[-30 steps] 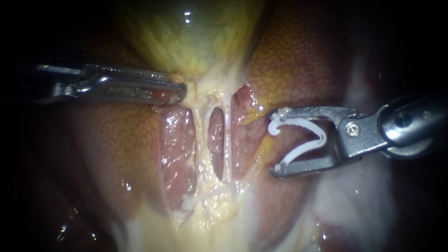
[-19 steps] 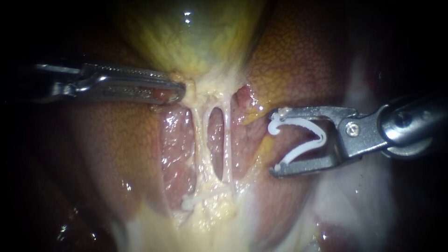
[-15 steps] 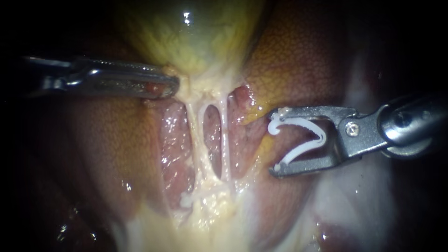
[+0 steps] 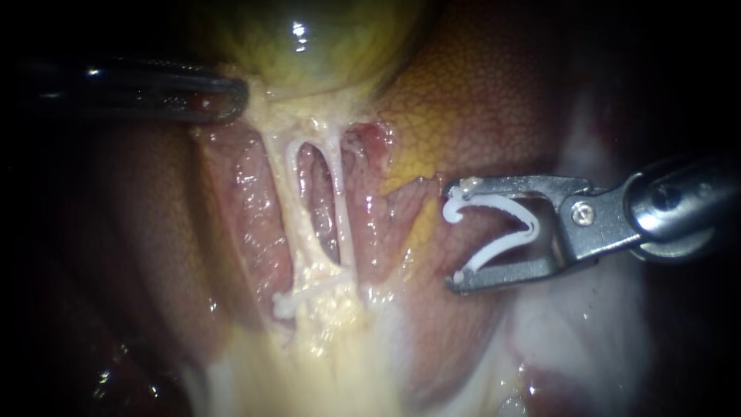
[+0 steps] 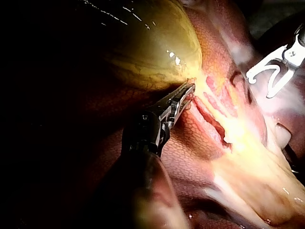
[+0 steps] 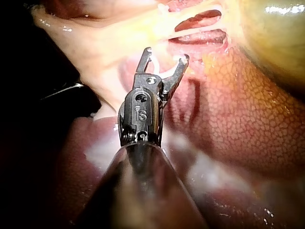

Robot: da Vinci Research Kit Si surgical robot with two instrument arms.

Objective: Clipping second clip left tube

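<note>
**Open clip held clear of both tubes**

The right instrument (image 4: 451,236) comes in over the right side of the liver (image 4: 478,100). Its jaws are spread wide and seat an open white clip (image 4: 486,201), each jaw touching one arm of it. The clip's mouth faces the tubes but touches neither, and bare liver surface lies between.

The right tube (image 4: 340,208) stands nearer the clip. The left tube (image 4: 293,201) lies just beyond it, across a narrow gap. Both run taut from the yellow fat (image 4: 332,340) at the liver's lower edge up to the gallbladder (image 4: 309,46). A small white piece (image 4: 297,297) crosses the foot of the left tube; I cannot tell what it is.

Farther on, the left instrument (image 4: 231,96) has its jaws closed on the gallbladder's lower end, beside the tubes' upper ends.
</note>
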